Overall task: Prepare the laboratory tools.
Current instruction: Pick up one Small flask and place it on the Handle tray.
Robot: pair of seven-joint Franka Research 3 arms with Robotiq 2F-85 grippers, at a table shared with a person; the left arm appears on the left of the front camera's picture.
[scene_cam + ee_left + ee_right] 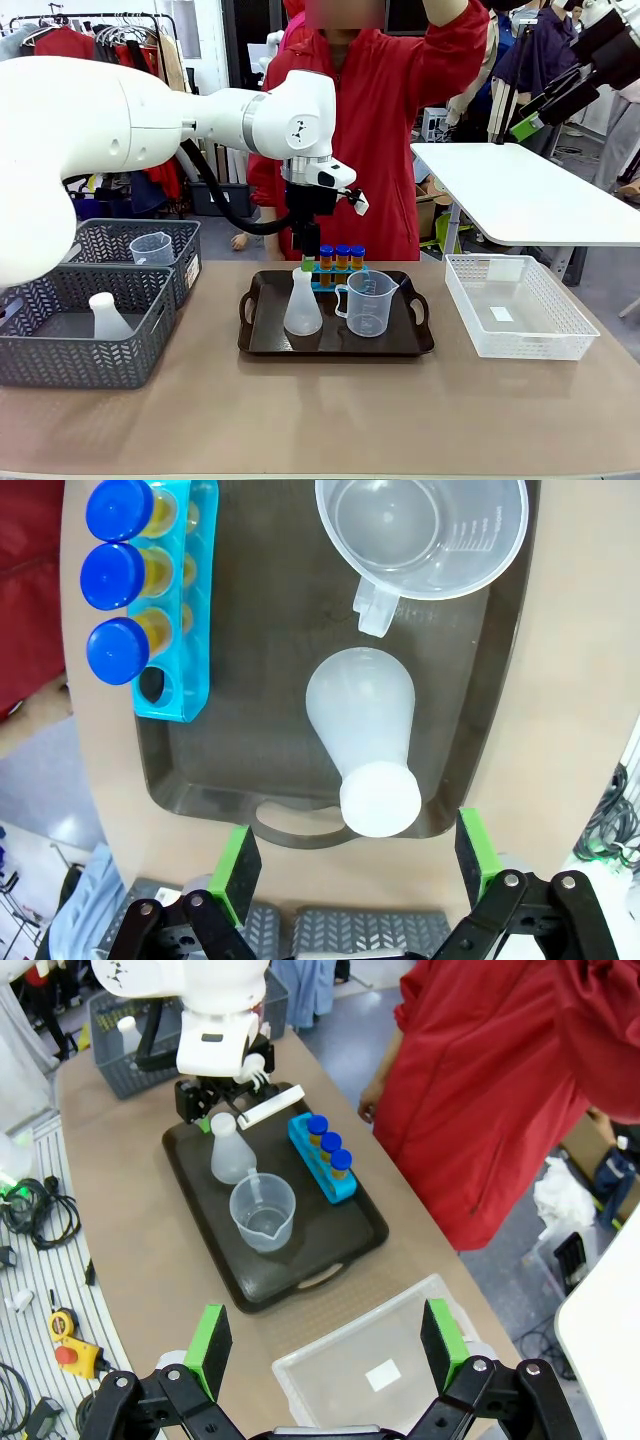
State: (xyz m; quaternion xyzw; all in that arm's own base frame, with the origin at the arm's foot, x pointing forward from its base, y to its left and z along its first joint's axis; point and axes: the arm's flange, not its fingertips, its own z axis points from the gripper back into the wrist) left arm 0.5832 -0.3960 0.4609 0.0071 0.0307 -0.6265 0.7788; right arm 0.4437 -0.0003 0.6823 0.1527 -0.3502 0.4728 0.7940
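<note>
Looks like the placing step's basically wrapped: left tool [350, 865] hangs spread wide right above the conical flask [365, 735] standing on the brown tray [250, 740] beside the beaker [425, 535], so lifting clear comes next.

White rounded arm [150, 115], black cable [215, 195], black tool [350, 880] with green pads.

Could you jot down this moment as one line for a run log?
left gripper: open above white translucent conical flask | right gripper: open, high over table | dark brown handled tray: flask, clear measuring beaker, blue-capped orange tubes
</note>
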